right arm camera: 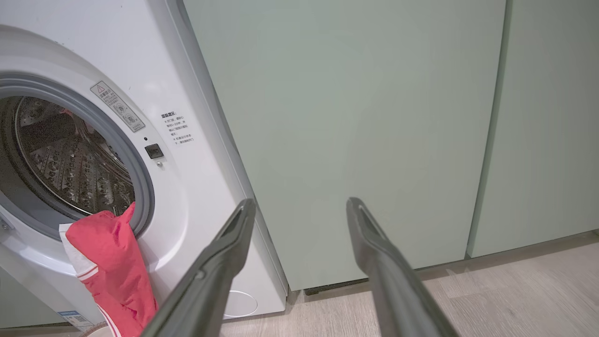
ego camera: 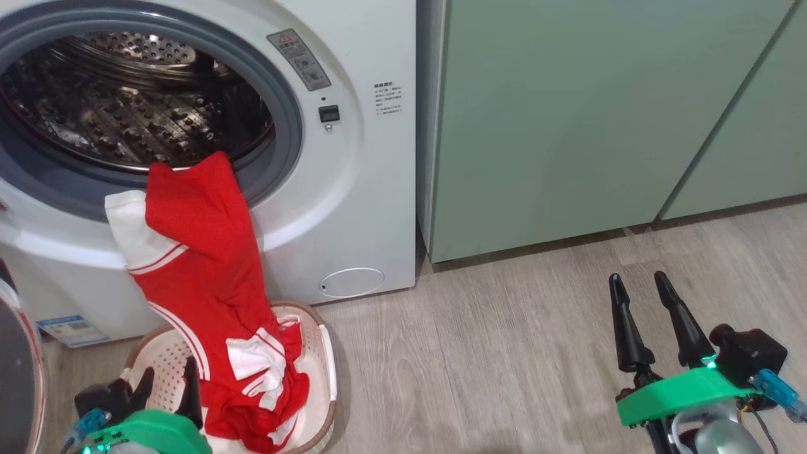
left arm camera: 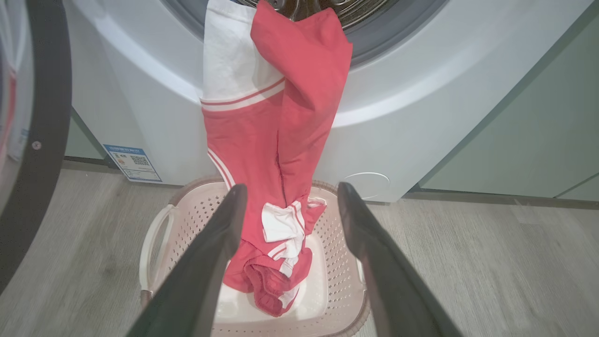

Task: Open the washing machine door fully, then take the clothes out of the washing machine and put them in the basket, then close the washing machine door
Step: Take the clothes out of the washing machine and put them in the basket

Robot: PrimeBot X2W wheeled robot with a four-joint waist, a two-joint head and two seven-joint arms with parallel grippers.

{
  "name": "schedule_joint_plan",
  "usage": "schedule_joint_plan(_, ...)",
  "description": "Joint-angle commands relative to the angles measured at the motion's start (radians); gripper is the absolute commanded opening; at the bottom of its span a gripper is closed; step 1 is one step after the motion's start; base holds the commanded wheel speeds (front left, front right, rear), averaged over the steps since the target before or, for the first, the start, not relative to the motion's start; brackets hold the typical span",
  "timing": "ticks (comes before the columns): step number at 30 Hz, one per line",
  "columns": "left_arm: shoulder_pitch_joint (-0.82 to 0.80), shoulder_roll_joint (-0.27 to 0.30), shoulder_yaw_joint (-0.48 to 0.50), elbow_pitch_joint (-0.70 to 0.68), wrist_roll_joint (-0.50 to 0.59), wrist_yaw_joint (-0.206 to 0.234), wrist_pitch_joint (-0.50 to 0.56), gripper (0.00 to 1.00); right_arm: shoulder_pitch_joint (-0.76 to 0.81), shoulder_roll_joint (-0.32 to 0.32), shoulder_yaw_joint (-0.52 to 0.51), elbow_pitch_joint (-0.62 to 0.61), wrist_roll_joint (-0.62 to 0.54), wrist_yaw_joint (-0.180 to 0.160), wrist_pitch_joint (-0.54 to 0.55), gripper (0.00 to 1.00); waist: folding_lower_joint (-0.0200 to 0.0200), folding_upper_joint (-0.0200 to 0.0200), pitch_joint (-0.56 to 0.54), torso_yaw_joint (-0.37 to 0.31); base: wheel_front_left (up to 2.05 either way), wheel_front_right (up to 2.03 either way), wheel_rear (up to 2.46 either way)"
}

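Presently, the clothes [ego camera: 202, 252] are seen draped out of the washing machine [ego camera: 353, 189]. The upper end is hooked over the lip of the drum opening, on the grey ring. The lower end is bunched in the basket [ego camera: 325, 353], which is set on the floor just in front of the machine. The long axis of the red fabric is thus run nearly upright, top at the drum and bottom in the basket, leaning slightly leftward in the head view. The washing machine door [left arm camera: 47, 117] is swung open at the robot's left. The left gripper [ego camera: 170, 367] is held over the near part of the basket, jaws spread wide with nothing clamped; whether a finger touches the fabric cannot be told. The right gripper [ego camera: 637, 277] is held over the wooden floor [ego camera: 504, 353] before the green cabinets [ego camera: 567, 126], well apart from the machine, likewise spread and empty.
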Motion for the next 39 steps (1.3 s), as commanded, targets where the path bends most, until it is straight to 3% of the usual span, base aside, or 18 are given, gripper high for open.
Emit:
schedule_joint_plan(1, -0.042, 0.016, 0.030, -0.023, 0.007, 0.004, -0.002, 1.00, -0.011, -0.012, 0.021, -0.029, 0.009, 0.007, -0.006, 1.00, 0.0000, -0.0001, -0.004, 0.006, 0.00, 0.00, 0.00)
schedule_joint_plan(8, -0.128, 0.024, 0.009, 0.008, -0.027, 0.000, 0.190, 1.00, -0.019, -0.011, 0.026, -0.033, 0.010, 0.007, -0.006, 1.00, 0.0000, -0.0001, 0.018, 0.007, 0.00, 0.00, 0.00)
schedule_joint_plan(19, -0.487, 0.114, 0.022, 0.064, -0.044, 0.102, 0.459, 1.00, -0.080, 0.003, 0.037, -0.048, 0.006, 0.007, -0.006, 1.00, 0.0000, -0.0001, 0.159, -0.031, 0.00, 0.00, 0.00)
schedule_joint_plan(25, -0.696, 0.162, 0.009, 0.163, -0.021, 0.158, 0.534, 1.00, -0.117, 0.006, 0.035, -0.058, -0.002, 0.007, -0.006, 1.00, 0.0000, -0.0001, 0.262, -0.053, 0.00, 0.00, 0.00)
schedule_joint_plan(33, -0.903, 0.237, 0.009, 0.322, -0.021, 0.179, 0.592, 1.00, -0.168, 0.019, 0.026, -0.084, -0.010, 0.007, -0.006, 1.00, 0.0000, -0.0001, 0.399, -0.095, 0.00, 0.00, 0.00)
schedule_joint_plan(38, -0.972, 0.252, -0.009, 0.395, -0.020, 0.153, 0.627, 1.00, -0.178, 0.025, 0.018, -0.089, -0.014, 0.007, -0.006, 1.00, 0.0000, -0.0001, 0.444, -0.105, 0.00, 0.00, 0.00)
schedule_joint_plan(39, -0.983, 0.252, -0.008, 0.405, -0.024, 0.147, 0.626, 0.91, -0.181, 0.027, 0.016, -0.090, -0.014, 0.007, -0.006, 1.00, 0.0000, -0.0001, 0.450, -0.106, 0.00, 0.00, 0.00)
